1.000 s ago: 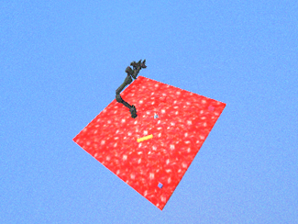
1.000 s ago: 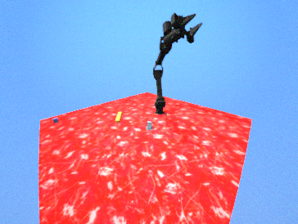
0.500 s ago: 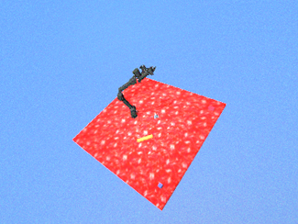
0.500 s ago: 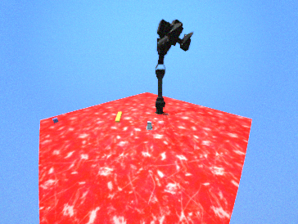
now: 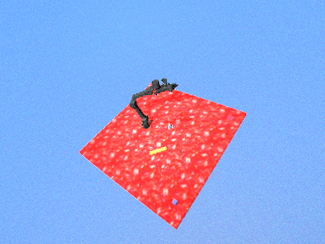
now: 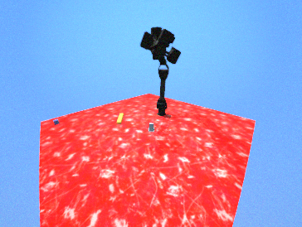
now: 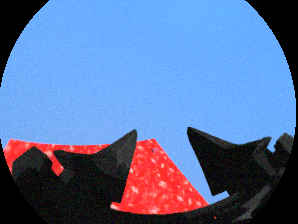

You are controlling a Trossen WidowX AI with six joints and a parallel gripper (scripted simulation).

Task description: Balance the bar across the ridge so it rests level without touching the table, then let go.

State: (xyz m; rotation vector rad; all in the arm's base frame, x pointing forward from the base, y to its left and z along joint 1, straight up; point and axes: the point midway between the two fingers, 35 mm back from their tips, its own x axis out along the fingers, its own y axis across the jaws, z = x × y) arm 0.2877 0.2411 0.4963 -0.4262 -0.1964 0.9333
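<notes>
Only the wrist view shows the claw (image 7: 161,145) fingers spread, empty.

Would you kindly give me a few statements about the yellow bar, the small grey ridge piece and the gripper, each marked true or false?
1. The flat yellow bar lies on the red speckled table. True.
2. The black parallel-jaw gripper holds the bar. False: it is open, with nothing between its fingers.
3. The bar rests across the small grey ridge piece. False: the two lie apart on the table.
4. The gripper is raised high above the table. True.
5. A small blue block sits near a table corner. True.
</notes>
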